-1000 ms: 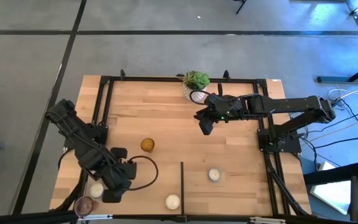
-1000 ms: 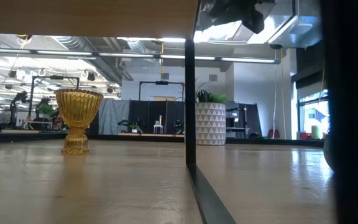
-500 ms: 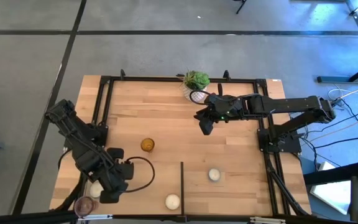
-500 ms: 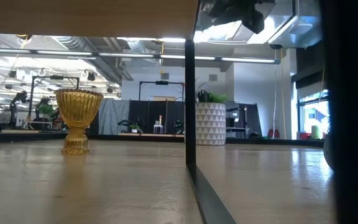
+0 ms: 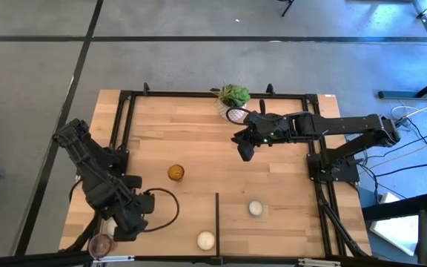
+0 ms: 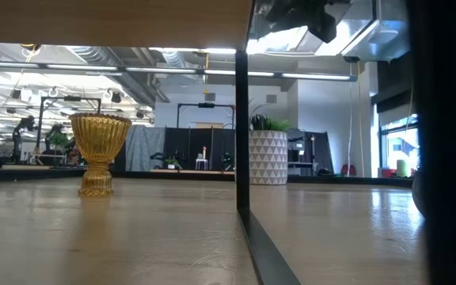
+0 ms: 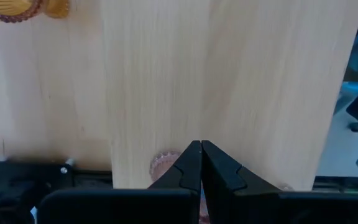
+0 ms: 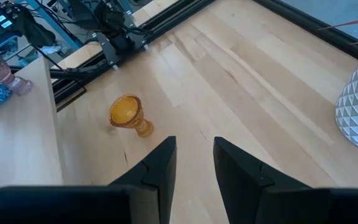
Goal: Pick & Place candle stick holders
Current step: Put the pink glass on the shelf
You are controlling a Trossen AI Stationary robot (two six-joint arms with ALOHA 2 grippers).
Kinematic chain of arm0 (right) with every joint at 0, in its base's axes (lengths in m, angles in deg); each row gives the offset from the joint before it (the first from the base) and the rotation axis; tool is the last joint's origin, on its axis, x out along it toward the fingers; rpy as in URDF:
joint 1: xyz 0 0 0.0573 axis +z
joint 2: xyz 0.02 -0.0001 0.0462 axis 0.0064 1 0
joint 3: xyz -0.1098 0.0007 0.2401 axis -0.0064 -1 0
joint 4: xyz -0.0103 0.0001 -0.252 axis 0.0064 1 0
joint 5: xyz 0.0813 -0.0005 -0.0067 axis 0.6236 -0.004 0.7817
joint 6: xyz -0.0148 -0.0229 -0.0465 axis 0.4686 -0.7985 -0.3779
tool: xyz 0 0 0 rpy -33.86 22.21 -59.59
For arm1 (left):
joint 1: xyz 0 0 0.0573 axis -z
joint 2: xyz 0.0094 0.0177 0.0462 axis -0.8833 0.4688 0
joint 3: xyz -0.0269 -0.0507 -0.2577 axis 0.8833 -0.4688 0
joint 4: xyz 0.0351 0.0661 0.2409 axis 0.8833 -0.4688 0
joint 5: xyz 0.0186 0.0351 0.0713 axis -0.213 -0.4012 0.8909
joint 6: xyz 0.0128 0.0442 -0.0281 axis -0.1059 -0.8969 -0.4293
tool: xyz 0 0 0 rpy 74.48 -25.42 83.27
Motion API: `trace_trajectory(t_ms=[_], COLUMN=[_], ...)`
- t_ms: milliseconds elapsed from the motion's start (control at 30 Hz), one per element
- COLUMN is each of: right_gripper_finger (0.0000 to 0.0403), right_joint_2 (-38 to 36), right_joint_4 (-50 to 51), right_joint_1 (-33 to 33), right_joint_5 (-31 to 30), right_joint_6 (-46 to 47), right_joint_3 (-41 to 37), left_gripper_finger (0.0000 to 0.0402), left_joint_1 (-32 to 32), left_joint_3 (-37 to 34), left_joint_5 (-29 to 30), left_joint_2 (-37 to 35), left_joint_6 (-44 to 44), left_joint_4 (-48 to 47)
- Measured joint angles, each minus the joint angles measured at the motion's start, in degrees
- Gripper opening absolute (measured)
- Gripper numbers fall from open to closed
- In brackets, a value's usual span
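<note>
High view: white pot (image 5: 228, 111) holds a green plant (image 5: 235, 95).

You are looking at a table (image 5: 199, 148) of pale, matt, smooth-grained wood, framed by black metal rails (image 5: 213, 95). The amber candle stick holder (image 6: 99, 152) is showing as ribbed, glossy glass; the pinkish holder (image 5: 101, 243) is likewise looking like clear glass. The plant pot (image 6: 268, 157) is presenting a matt white faceted surface. The right gripper's fingers (image 8: 160, 163) are appearing as matt black plastic.
</note>
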Motion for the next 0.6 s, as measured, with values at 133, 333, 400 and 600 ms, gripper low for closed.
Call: trace_trajectory(t_ms=[133, 333, 400, 600], right_gripper_finger=[0.011, 0.011, 0.011, 0.0111], right_joint_2=[0.0, 0.0, 0.0, 0.0], right_joint_4=[0.0, 0.0, 0.0, 0.0], right_joint_1=[0.0, 0.0, 0.0, 0.0], right_joint_5=[0.0, 0.0, 0.0, 0.0], right_joint_6=[0.0, 0.0, 0.0, 0.0], right_joint_3=[0.0, 0.0, 0.0, 0.0], left_gripper_finger=[0.0001, 0.0001, 0.0001, 0.0001], left_joint_1=[0.4, 1.4, 1.8, 2.9], left_joint_3=[0.0, 0.0, 0.0, 0.0], left_joint_5=[-0.4, -1.1, -1.1, -1.3], left_joint_2=[0.0, 0.0, 0.0, 0.0], left_joint_6=[0.8, 2.5, 3.3, 5.2], left_joint_4=[0.0, -1.5, -1.7, -2.1])
